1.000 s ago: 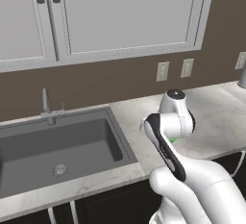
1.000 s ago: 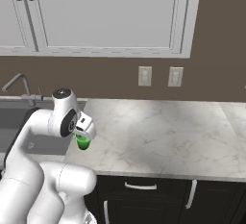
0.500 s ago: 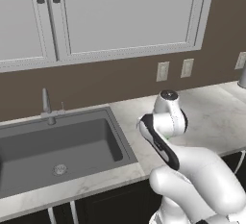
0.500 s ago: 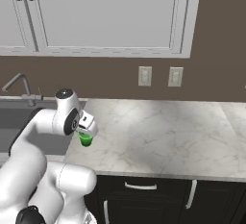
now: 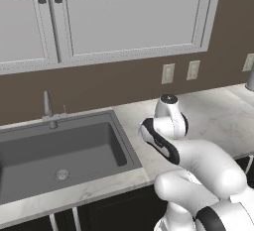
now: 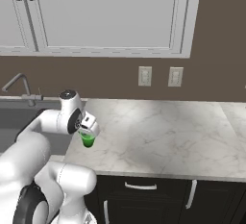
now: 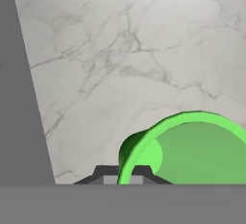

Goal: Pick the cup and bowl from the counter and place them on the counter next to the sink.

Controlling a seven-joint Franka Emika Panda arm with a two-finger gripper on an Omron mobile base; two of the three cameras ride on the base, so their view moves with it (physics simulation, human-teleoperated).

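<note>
The robot's gripper [image 6: 88,130] pinches the rim of a small bright green plastic cup [image 6: 87,139], light, stiff, probably slippery, above the white marble bench [image 6: 158,136] beside the dark sink [image 5: 59,150].

cup [image 6: 87,139]: bright green, smooth, plain plastic look, slight sheen on the rim
tabletop [image 6: 163,136]: white marble look, faint grey veins, smooth and polished
sink [image 5: 54,150]: dark grey, matt, even finish
faucet [image 5: 48,109]: slim grey metal, dull sheen
cabinet doors [image 5: 124,14]: pale grey, smooth, matt painted look
wall [image 6: 211,50]: flat brown, matt
</note>
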